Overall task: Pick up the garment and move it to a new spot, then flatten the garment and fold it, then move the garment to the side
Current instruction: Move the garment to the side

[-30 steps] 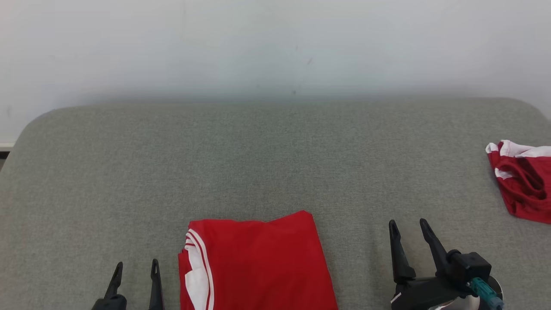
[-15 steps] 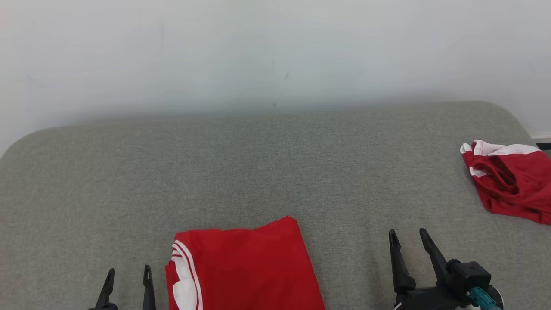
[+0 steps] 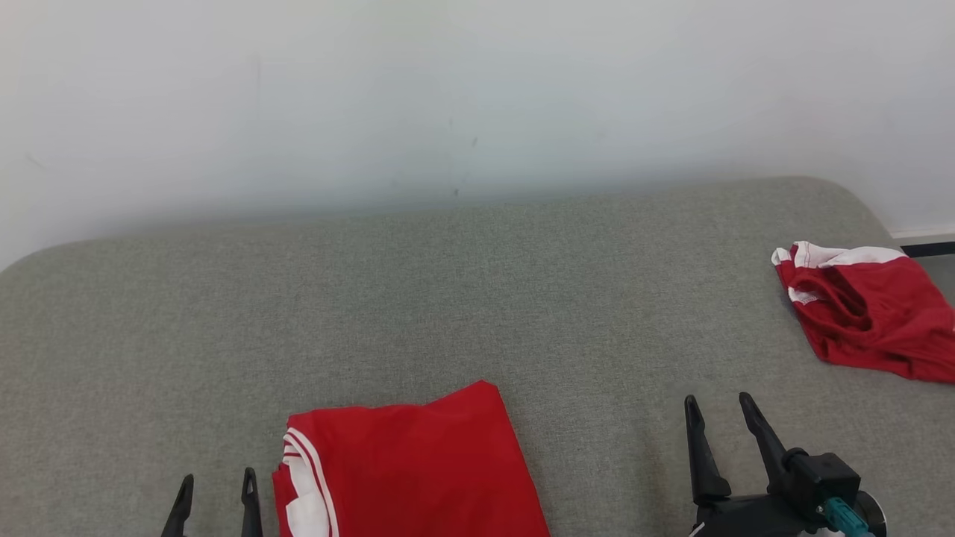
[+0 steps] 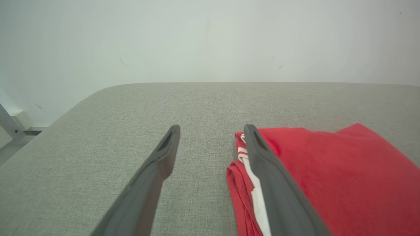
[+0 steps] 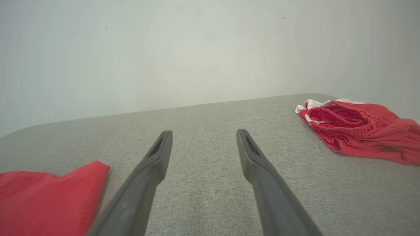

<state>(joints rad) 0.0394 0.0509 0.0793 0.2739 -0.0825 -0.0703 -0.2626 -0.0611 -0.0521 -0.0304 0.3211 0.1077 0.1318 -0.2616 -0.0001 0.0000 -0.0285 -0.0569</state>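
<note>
A folded red garment with white stripes lies flat at the near middle of the grey padded table. A second red and white garment lies crumpled at the table's far right edge. My left gripper is open just left of the folded garment, holding nothing. In the left wrist view its fingers hover over the table, the right one above the folded garment's striped edge. My right gripper is open and empty between the two garments. The right wrist view has the crumpled garment ahead to the right.
A pale wall rises right behind the table's far edge. The table's corners are rounded, and a strip of floor with a dark skirting shows past the right corner. Bare grey cloth stretches across the middle and the left.
The head camera has turned to the right, so the whole picture slid left and more of the crumpled garment shows. Both grippers stay open and both garments lie where they were.
</note>
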